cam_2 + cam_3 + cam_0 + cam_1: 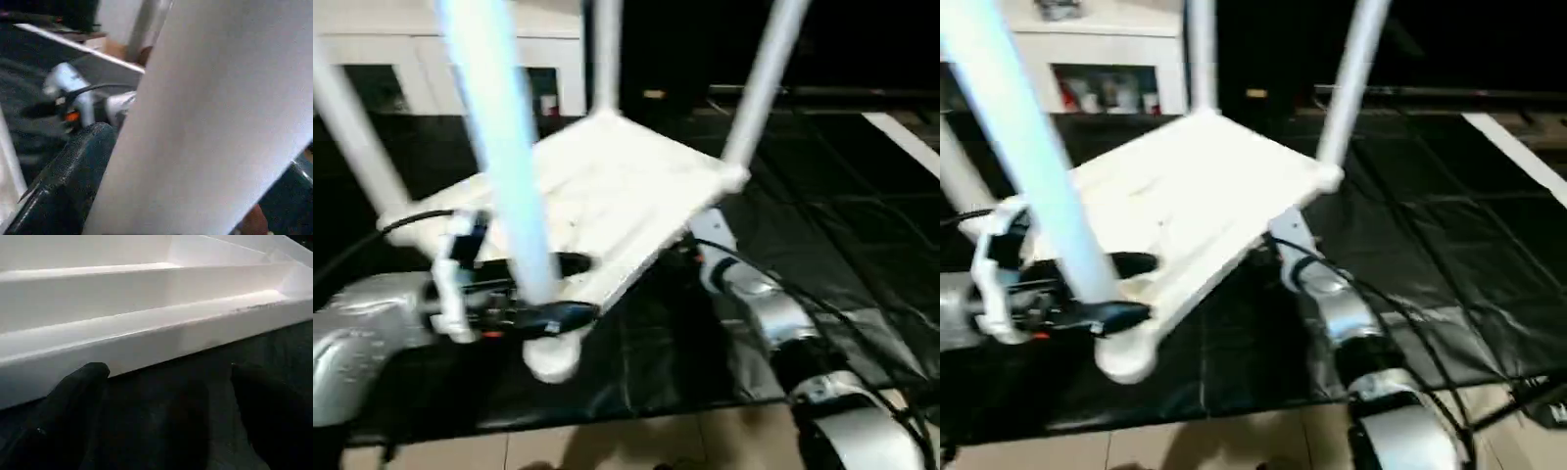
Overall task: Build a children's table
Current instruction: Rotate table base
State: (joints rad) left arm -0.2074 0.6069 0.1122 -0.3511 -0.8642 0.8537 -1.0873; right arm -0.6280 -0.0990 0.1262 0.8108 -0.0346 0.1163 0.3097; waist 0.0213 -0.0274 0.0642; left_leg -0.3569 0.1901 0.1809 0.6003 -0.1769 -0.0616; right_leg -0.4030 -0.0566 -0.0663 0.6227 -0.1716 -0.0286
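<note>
Table leg (509, 166) between wide-open left end effector (543, 294) fingers; right end effector (166, 382) likewise spread, empty

My left gripper (540, 292) reaches in from the left, its two black fingers (63, 191) spread wide apart. My right gripper (166, 416), at the end of my outstretched silver forearm (773, 323), stands wide open too.

White children's table (607, 186) (legs too) on black mat (842, 225); silver forearms.
</note>
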